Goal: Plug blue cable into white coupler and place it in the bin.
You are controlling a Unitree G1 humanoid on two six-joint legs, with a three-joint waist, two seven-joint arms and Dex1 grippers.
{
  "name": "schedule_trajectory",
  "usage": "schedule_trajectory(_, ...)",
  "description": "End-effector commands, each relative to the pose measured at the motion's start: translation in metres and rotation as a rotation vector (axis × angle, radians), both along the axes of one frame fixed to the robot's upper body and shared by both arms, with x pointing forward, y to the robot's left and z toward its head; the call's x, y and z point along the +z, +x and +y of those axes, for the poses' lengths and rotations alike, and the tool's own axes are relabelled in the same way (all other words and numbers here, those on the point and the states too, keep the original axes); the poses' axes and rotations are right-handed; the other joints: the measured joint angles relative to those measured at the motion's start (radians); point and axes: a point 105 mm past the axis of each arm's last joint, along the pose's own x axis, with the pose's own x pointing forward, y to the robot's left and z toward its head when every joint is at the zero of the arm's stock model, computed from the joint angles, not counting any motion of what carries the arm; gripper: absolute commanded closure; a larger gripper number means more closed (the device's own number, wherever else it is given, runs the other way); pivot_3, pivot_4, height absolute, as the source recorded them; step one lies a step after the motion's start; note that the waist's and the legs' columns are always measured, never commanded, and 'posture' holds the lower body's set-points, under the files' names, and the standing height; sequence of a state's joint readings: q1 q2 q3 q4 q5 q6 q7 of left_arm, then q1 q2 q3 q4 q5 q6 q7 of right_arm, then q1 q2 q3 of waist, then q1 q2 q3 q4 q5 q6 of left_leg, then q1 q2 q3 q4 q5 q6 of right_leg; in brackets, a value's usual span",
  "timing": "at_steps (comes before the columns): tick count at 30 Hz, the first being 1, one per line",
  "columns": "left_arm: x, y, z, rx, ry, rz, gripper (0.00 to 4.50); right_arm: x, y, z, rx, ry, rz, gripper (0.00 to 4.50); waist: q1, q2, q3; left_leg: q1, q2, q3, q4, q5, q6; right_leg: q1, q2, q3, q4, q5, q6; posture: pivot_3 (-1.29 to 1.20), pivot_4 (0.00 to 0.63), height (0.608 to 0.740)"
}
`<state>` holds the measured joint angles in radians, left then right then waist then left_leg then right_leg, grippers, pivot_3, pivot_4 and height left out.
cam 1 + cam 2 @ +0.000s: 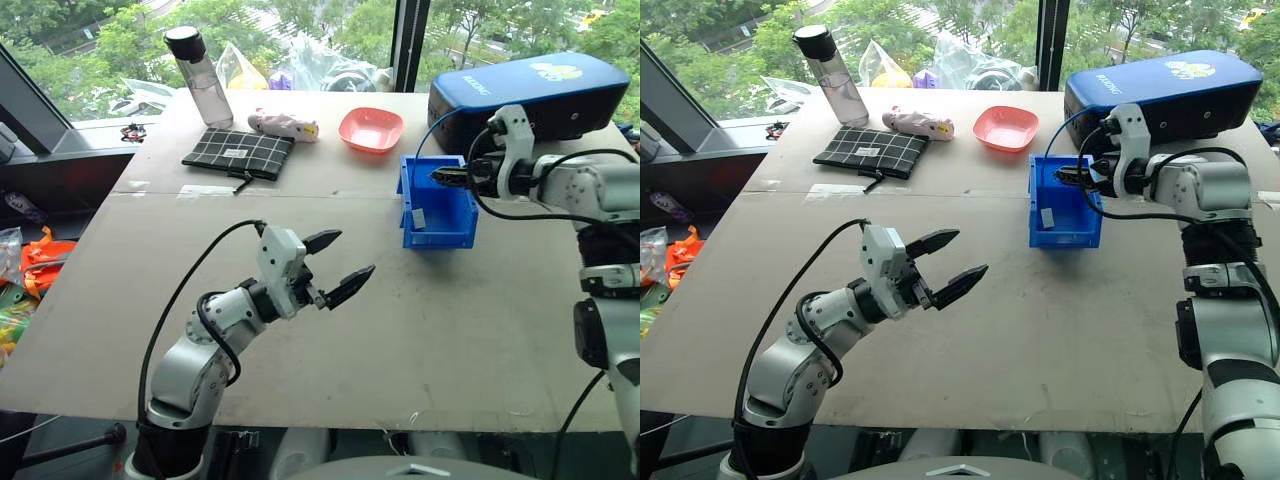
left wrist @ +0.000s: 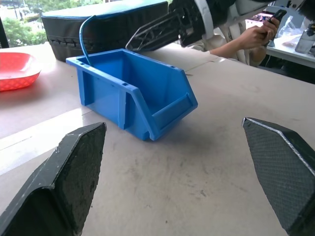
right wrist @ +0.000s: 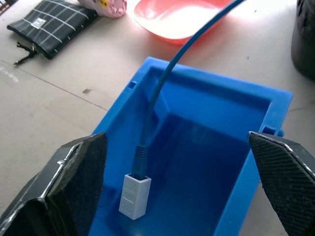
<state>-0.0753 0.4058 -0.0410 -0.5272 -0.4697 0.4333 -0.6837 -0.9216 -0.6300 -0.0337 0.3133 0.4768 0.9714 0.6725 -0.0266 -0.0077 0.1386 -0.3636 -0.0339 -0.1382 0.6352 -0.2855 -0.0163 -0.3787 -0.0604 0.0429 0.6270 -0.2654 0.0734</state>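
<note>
While hovering with fingers [image 3: 81, 167] spread wide and nothing between them, looks down from the right gripper [image 1: 445, 177] onto the white coupler [image 3: 134, 196], low inside the bin [image 1: 440, 238] with the blue cable [image 3: 162, 83] plugged into its upper end. Follows that cable up past the rear rim and out toward the dark-blue case [image 1: 530, 90], with most of its length outside the bin. Risks, in all likelihood, a snag on the arching cable during any pull-back of the right gripper, enough to drag the coupler out again or tip the light bin. Risks too a spring-back from the stiff cable, levering the coupler up the wall. Cannot confirm a fully seated plug from here. Further out, shows the left gripper [image 1: 352, 255] well apart above the table [image 1: 450, 330], released and empty, aimed toward the bin's lowered front lip.
</note>
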Motion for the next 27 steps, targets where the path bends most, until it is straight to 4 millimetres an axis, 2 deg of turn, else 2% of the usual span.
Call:
schedule_trajectory(1,0.005,-0.002,0.005,-0.001,0.002,-0.020,0.00,0.036,-0.038,-0.010,0.087,0.058,-0.213,0.09,0.015,0.000,0.000,0.000,0.000,-0.001,0.000,-0.001,0.002,0.000,0.000,-0.001,0.000,0.000,0.000,0.00,0.150,0.736)
schedule_trajectory(4,0.004,-0.004,0.010,-0.004,0.019,0.003,0.00,0.033,-0.076,-0.021,0.150,-0.007,-0.339,0.09,0.017,0.001,0.000,-0.001,0.000,0.000,0.000,-0.001,0.002,0.000,-0.001,-0.001,0.000,0.000,0.000,0.00,0.150,0.736)
schedule_trajectory(8,0.007,-0.010,0.024,-0.013,0.047,0.035,0.00,0.006,-0.125,-0.043,0.211,-0.162,-0.401,0.09,0.023,-0.001,0.000,0.001,0.000,0.000,0.000,-0.002,0.003,0.002,-0.001,-0.002,-0.001,0.000,0.001,0.00,0.150,0.736)
schedule_trajectory(11,0.008,-0.018,0.039,-0.006,0.077,0.078,0.00,-0.021,-0.156,-0.069,0.221,-0.257,-0.338,0.09,0.018,-0.001,0.000,0.002,0.000,0.001,0.001,-0.002,0.003,0.002,-0.002,-0.001,0.000,0.000,0.001,0.00,0.150,0.736)
schedule_trajectory(17,0.004,-0.037,0.070,0.018,0.164,0.162,0.00,-0.044,-0.216,-0.120,0.111,-0.286,-0.223,0.09,0.015,0.000,0.001,0.004,0.002,0.006,0.001,-0.002,0.003,0.002,0.000,0.003,0.000,0.000,0.001,0.00,0.150,0.736)
schedule_trajectory(22,0.002,-0.050,0.087,-0.013,0.211,0.235,0.00,-0.051,-0.245,-0.138,0.068,-0.299,-0.150,0.09,0.014,0.000,0.002,0.004,0.003,0.007,0.001,-0.002,0.003,0.003,-0.001,0.004,0.000,-0.001,0.000,0.00,0.150,0.736)
schedule_trajectory(27,0.001,-0.057,0.091,-0.049,0.223,0.272,0.00,-0.056,-0.250,-0.143,0.048,-0.292,-0.148,0.09,0.014,-0.001,0.002,0.004,0.003,0.008,0.001,-0.002,0.003,0.003,-0.001,0.005,0.000,-0.001,-0.001,0.00,0.150,0.736)
